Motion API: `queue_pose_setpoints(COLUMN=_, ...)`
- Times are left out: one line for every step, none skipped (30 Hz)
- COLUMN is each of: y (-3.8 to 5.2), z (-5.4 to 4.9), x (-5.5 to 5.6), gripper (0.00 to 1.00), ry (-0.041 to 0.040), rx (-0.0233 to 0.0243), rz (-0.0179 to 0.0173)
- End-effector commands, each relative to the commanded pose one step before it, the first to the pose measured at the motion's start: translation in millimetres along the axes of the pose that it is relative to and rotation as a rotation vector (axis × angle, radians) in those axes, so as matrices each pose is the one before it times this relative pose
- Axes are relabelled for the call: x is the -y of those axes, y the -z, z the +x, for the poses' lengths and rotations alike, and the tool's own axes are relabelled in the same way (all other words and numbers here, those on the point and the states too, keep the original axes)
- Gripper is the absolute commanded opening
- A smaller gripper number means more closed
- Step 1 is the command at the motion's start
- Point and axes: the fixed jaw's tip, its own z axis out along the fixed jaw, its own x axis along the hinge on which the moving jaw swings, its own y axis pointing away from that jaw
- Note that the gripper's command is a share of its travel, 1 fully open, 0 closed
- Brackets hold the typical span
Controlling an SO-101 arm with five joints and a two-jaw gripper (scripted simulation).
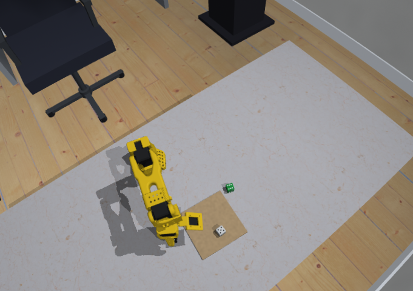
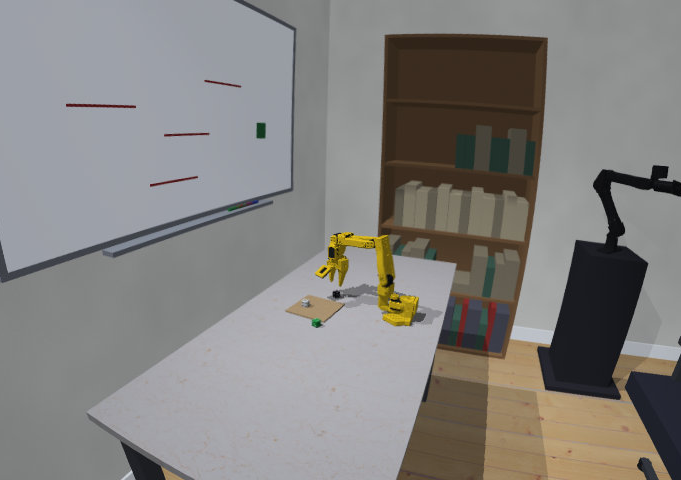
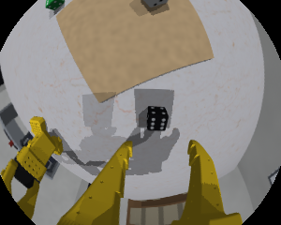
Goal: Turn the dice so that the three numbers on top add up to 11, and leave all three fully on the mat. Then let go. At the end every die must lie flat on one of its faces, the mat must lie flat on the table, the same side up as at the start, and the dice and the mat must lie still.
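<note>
My gripper point(image 1: 171, 244) point(image 2: 337, 283) point(image 3: 160, 143) hangs above the table, its fingers apart with nothing between them. The black die point(image 2: 336, 294) point(image 3: 156, 119) lies on the table off the mat, just ahead of the fingertips in the wrist view; it shows six pips on its larger visible face. The gripper hides nearly all of it in the top view. The white die point(image 1: 220, 230) point(image 2: 305, 303) point(image 3: 155, 2) lies on the tan mat point(image 1: 202, 252) point(image 2: 326, 306) point(image 3: 84, 56) with five up. The green die point(image 1: 230, 187) point(image 2: 316, 322) point(image 3: 54, 4) lies off the mat; its top looks like six.
The pale table point(image 1: 282, 120) point(image 2: 295, 396) carries the mat and the arm's base. The arm's shadow falls around the black die. A whiteboard point(image 2: 125, 56) is on the wall beside the table, and a bookshelf point(image 2: 465, 73) stands behind its far end.
</note>
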Motion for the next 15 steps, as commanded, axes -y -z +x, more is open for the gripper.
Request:
queue_pose_setpoints(y=10.582, z=0.32, x=5.11, gripper=0.28, ry=0.00025, rx=0.02104, rz=0.06548)
queue_pose_setpoints(y=0.0, z=0.0, x=0.0, gripper=0.28, ry=0.0, rx=0.0, rz=0.0)
queue_pose_setpoints(y=0.0, z=0.0, x=0.0, gripper=0.28, ry=0.0, rx=0.0, rz=0.0)
queue_pose_setpoints(y=0.0, z=0.0, x=0.0, gripper=0.28, ry=0.0, rx=0.0, rz=0.0)
queue_pose_setpoints(y=0.0, z=0.0, x=0.0, gripper=0.28, ry=0.0, rx=0.0, rz=0.0)
queue_pose_setpoints(y=0.0, z=0.0, x=0.0, gripper=0.28, ry=0.0, rx=0.0, rz=0.0)
queue_pose_setpoints(y=0.0, z=0.0, x=0.0, gripper=0.28, ry=0.0, rx=0.0, rz=0.0)
queue_pose_setpoints(y=0.41, z=3.66, x=0.6, gripper=0.28, ry=-0.0175, rx=0.00765, rz=0.02899)
queue_pose_setpoints(y=0.0, z=0.0, x=0.0, gripper=0.28, ry=0.0, rx=0.0, rz=0.0)
queue_pose_setpoints(y=0.0, z=0.0, x=0.0, gripper=0.28, ry=0.0, rx=0.0, rz=0.0)
queue_pose_setpoints(y=0.0, z=0.0, x=0.0, gripper=0.28, ry=0.0, rx=0.0, rz=0.0)
queue_pose_setpoints(y=0.0, z=0.0, x=0.0, gripper=0.28, ry=0.0, rx=0.0, rz=0.0)
queue_pose_setpoints(y=0.0, z=0.0, x=0.0, gripper=0.28, ry=0.0, rx=0.0, rz=0.0)
queue_pose_setpoints(y=0.0, z=0.0, x=0.0, gripper=0.28, ry=0.0, rx=0.0, rz=0.0)
queue_pose_setpoints(y=0.0, z=0.0, x=0.0, gripper=0.28, ry=0.0, rx=0.0, rz=0.0)
